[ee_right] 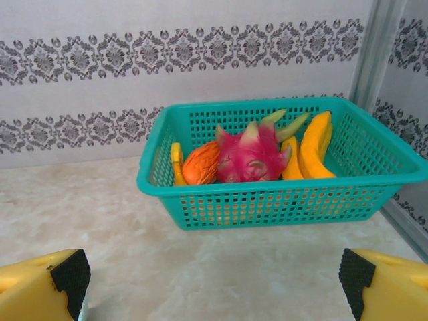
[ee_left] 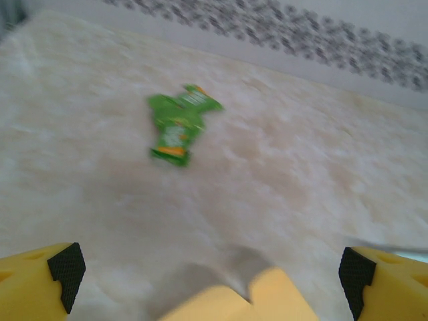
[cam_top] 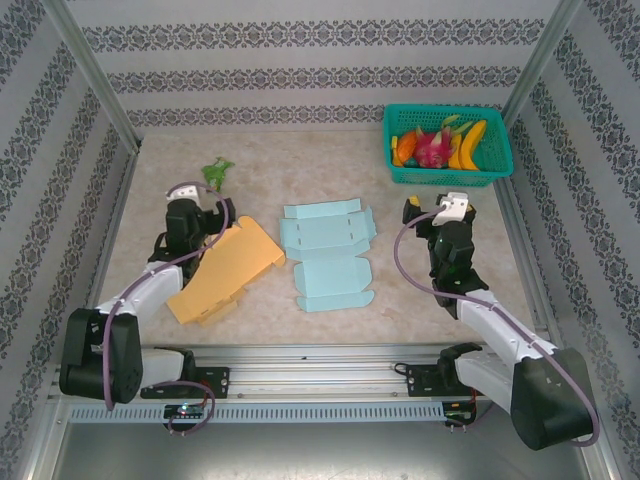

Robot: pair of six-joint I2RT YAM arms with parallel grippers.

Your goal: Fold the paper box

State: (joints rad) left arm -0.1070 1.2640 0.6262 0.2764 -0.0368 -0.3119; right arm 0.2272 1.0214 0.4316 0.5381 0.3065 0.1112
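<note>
A flat, unfolded light blue paper box (cam_top: 328, 255) lies in the middle of the table. A second flat blank, orange-yellow (cam_top: 225, 270), lies to its left, partly under the left arm. My left gripper (cam_top: 210, 214) is open over that blank's far end. In the left wrist view the gripper (ee_left: 210, 274) holds nothing, and the orange blank's edge (ee_left: 267, 301) shows low between the fingers. My right gripper (cam_top: 418, 212) is open to the right of the blue box, apart from it. In the right wrist view it (ee_right: 212, 277) holds nothing above bare table.
A teal basket (cam_top: 445, 178) with a dragon fruit (ee_right: 251, 157), bananas and an orange fruit stands at the back right, ahead of the right gripper. A few green snack packets lie at the back left. Metal posts and patterned walls bound the table.
</note>
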